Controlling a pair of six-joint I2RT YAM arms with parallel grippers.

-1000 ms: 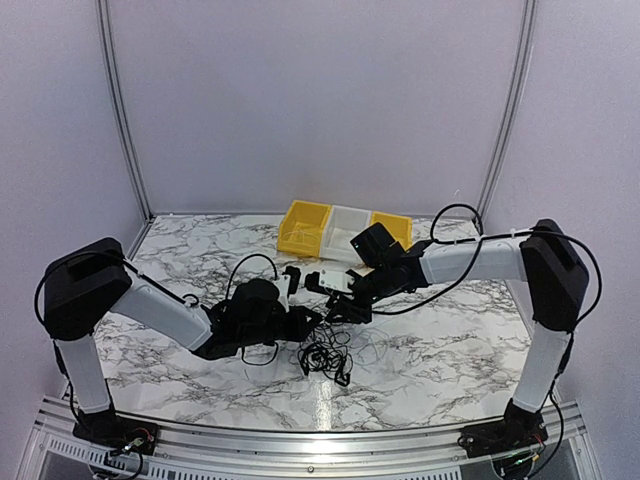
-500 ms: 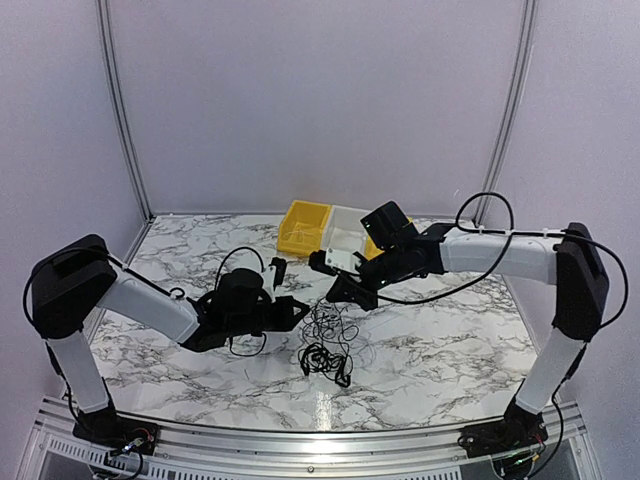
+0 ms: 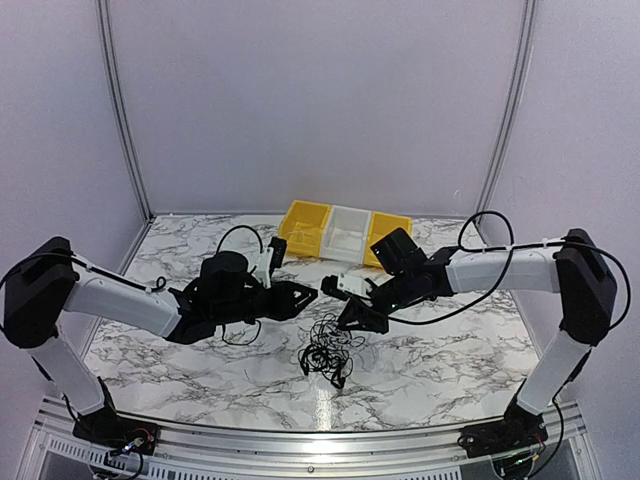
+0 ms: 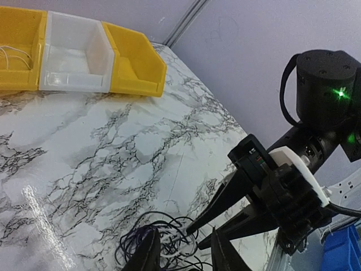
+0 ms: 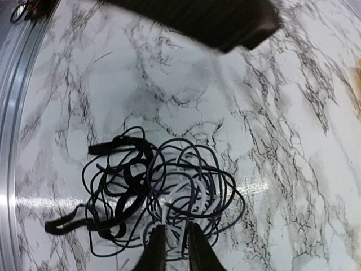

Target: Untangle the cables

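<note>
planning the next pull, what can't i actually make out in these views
The cables: overlapping strands in the right wrist view hide their count and crossings; too small from the top.
Left wrist view: the bottom edge and the left gripper cut them off.
The dark shape, right wrist view: blurred, cut by the top edge.
The left yellow bin, left wrist view: cut by the left edge.

The left wrist view's bottom edge leaves only the fingertips of the left tool (image 4: 184,231) in sight and cuts off the near part of the cables (image 4: 169,237). A blue bin (image 4: 344,251) shows only a corner at the right edge. In the right wrist view, only the fingertips of the right tool (image 5: 174,227) show; whether they pinch the whitish strand between them cannot be told. A blurred dark shape (image 5: 208,20) is cut by the top edge.
</note>
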